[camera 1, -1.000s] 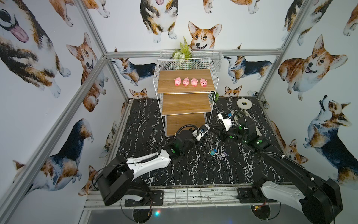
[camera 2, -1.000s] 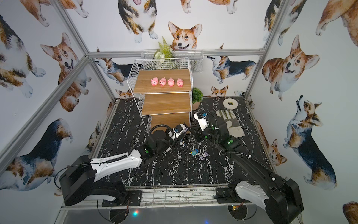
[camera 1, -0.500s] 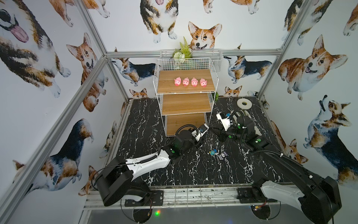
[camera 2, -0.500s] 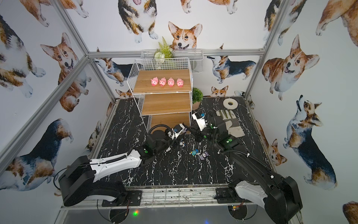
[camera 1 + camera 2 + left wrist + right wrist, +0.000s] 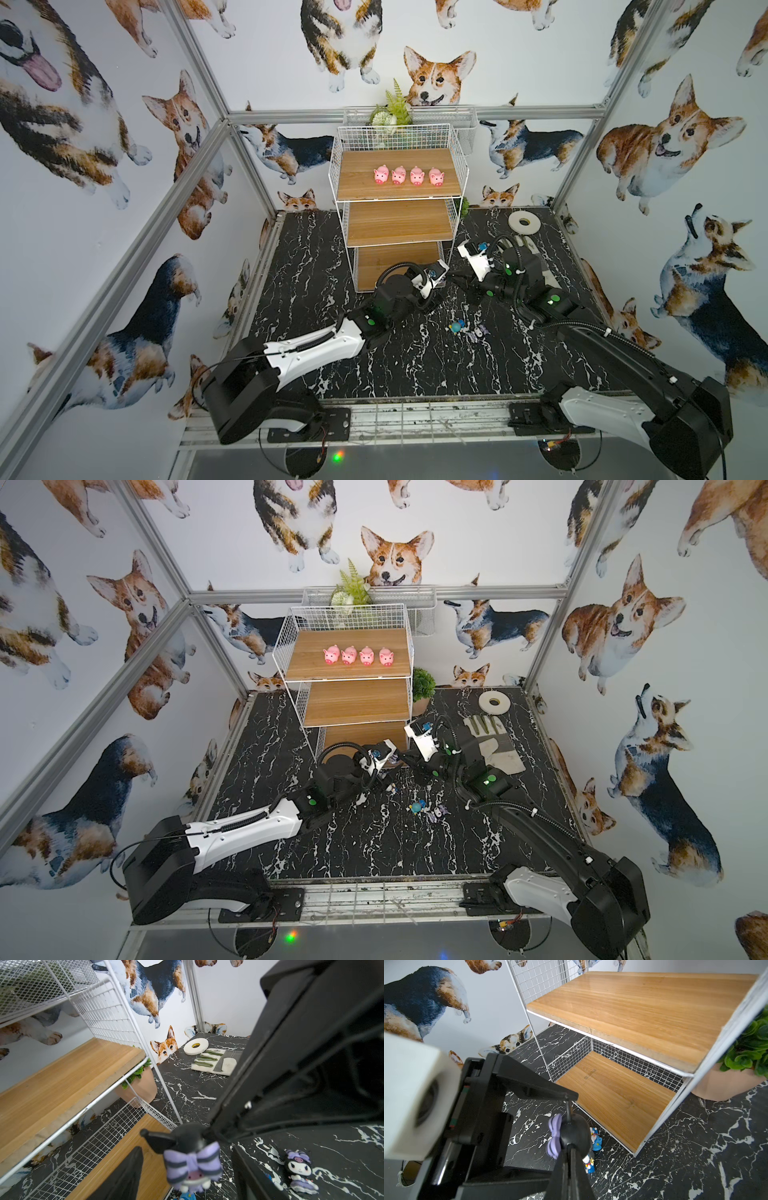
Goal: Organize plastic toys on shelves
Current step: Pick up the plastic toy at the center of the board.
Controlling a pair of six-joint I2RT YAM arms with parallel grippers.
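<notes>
My right gripper (image 5: 569,1148) is shut on an ear of a black-and-purple figure (image 5: 574,1132), holding it just above the table by the front right corner of the bottom shelf (image 5: 612,1093). My left gripper (image 5: 187,1185) is open, its fingers (image 5: 124,1174) standing apart on either side of that figure (image 5: 193,1159). In both top views the two grippers meet there (image 5: 444,286) (image 5: 405,759). Several pink pigs (image 5: 409,176) line the top shelf (image 5: 395,160). Another black-and-purple figure (image 5: 299,1169) and two blue figures (image 5: 596,1139) lie on the table.
The white wire rack (image 5: 457,232) stands at the back centre, with a potted plant (image 5: 423,688) right of it. A tape roll (image 5: 494,700) and a work glove (image 5: 494,746) lie at the back right. A wire basket (image 5: 467,124) hangs on the back wall.
My right arm has edged left toward the left gripper. The left arm has barely moved.
</notes>
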